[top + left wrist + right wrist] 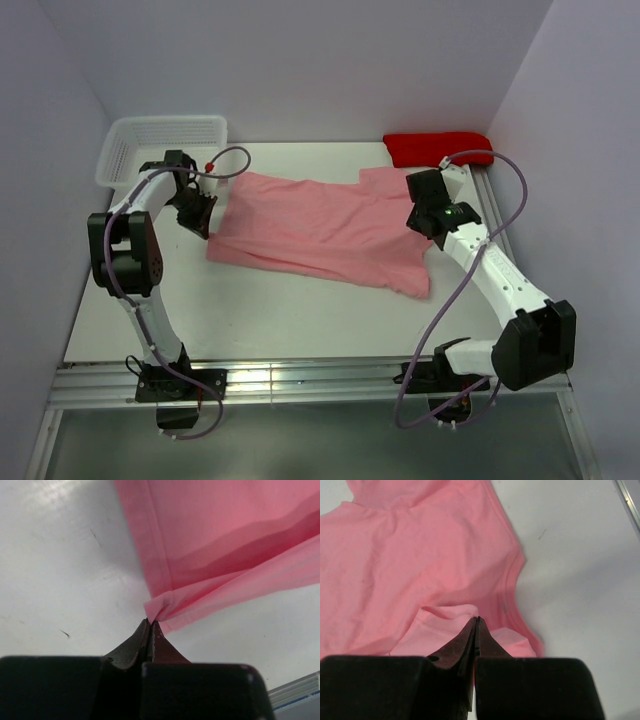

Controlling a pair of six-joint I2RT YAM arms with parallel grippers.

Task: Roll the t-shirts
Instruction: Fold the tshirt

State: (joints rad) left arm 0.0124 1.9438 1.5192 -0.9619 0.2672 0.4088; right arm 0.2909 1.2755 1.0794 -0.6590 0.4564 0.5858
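One white basket (120,150) stands near t-shirt (320,225).

One pink t-shirt (320,232), one red cloth (437,148), one white basket (150,150), one left end effector (207,225), one right end effector (416,220).

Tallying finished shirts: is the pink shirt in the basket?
No, the shirt lies spread on the table, outside the basket.

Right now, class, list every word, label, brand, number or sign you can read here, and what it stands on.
None can be read. The pink t-shirt, red cloth and white basket are plain; the left arm and right arm show no legible marking.
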